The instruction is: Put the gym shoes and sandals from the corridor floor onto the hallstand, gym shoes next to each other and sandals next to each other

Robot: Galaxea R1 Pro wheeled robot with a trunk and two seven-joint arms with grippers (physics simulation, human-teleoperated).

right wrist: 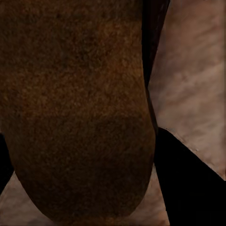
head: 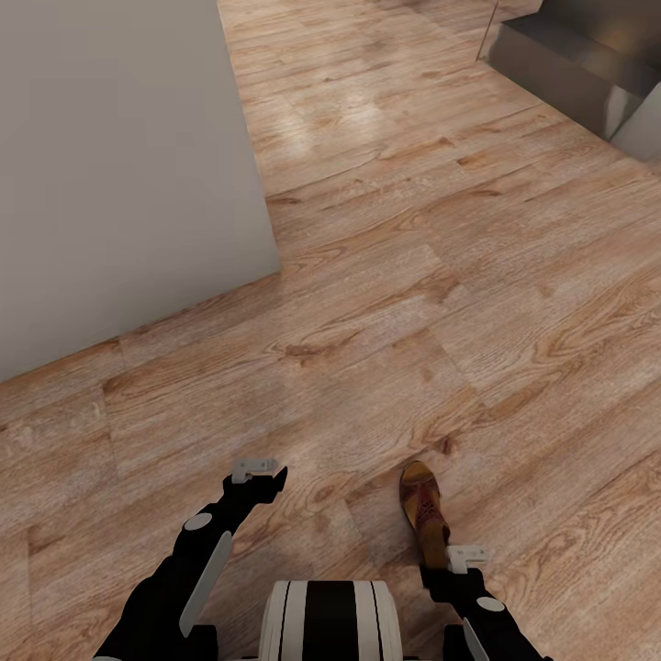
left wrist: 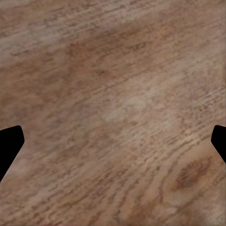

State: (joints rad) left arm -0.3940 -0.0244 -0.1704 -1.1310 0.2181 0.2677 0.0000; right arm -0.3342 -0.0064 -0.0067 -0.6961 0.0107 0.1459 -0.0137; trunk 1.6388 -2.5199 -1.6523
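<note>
No text, label, brand, number or sign can be read anywhere in these views. The corridor floor point(head: 386, 303) carries only wood grain, the grey wall point(head: 110, 184) is plain, and the brown sandal point(head: 424, 509) bears no legible mark on its footbed; up close in the right wrist view its surface point(right wrist: 75, 108) is only a blurred brown texture. The white brackets on the arms show no lettering at this sharpness.
</note>
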